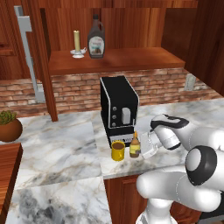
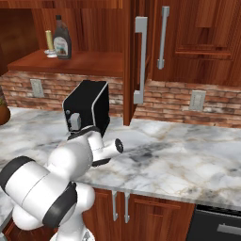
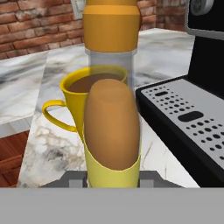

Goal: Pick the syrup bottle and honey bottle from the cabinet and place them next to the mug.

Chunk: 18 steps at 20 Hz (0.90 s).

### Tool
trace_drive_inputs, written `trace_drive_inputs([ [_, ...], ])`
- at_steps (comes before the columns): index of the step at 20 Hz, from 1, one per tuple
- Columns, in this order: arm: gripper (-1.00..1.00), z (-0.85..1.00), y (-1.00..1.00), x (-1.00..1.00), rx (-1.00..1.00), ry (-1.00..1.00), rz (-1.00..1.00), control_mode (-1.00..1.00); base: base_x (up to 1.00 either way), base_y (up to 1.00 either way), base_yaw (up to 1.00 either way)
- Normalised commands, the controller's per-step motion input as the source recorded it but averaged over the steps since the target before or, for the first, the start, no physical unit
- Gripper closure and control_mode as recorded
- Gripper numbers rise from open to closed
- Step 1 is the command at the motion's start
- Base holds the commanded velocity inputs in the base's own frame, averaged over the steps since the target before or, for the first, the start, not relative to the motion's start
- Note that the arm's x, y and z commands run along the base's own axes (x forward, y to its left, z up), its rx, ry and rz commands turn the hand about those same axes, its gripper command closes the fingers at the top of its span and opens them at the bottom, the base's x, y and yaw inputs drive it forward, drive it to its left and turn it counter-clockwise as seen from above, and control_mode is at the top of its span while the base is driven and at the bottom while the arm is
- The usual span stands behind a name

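In your left base view, the gripper [image 1: 143, 148] is clamped on the honey bottle [image 1: 134, 146], which stands upright on the counter [image 1: 61, 148] just beside the mug [image 1: 117, 151], in front of the coffee machine [image 1: 119, 107]; the syrup bottle [image 1: 96, 42] sits on the cabinet [image 1: 127, 59] shelf beside a candle [image 1: 77, 43]. In your right base view, the syrup bottle [image 2: 61, 40] stands on the shelf above the machine [image 2: 89, 106]. In your hand view, the honey bottle [image 3: 112, 109] stands close before you, with the mug [image 3: 81, 98] just behind it.

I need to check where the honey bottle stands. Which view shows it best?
The left base view: the whole honey bottle stands upright on the counter beside the mug. The hand view shows only its body, close up. In the right base view the arm hides it.
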Motion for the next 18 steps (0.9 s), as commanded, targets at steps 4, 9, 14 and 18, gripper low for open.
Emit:
trace_drive_inputs([
  [4,1.00,0.00,0.00,0.00,0.00,0.00,0.00,-1.00,0.00,0.00,0.00],
  [9,-1.00,0.00,0.00,0.00,0.00,0.00,0.00,-1.00,0.00,0.00,0.00],
  [14,-1.00,0.00,0.00,0.00,0.00,0.00,0.00,-1.00,0.00,0.00,0.00],
  [18,-1.00,0.00,0.00,0.00,0.00,0.00,0.00,-1.00,0.00,0.00,0.00],
])
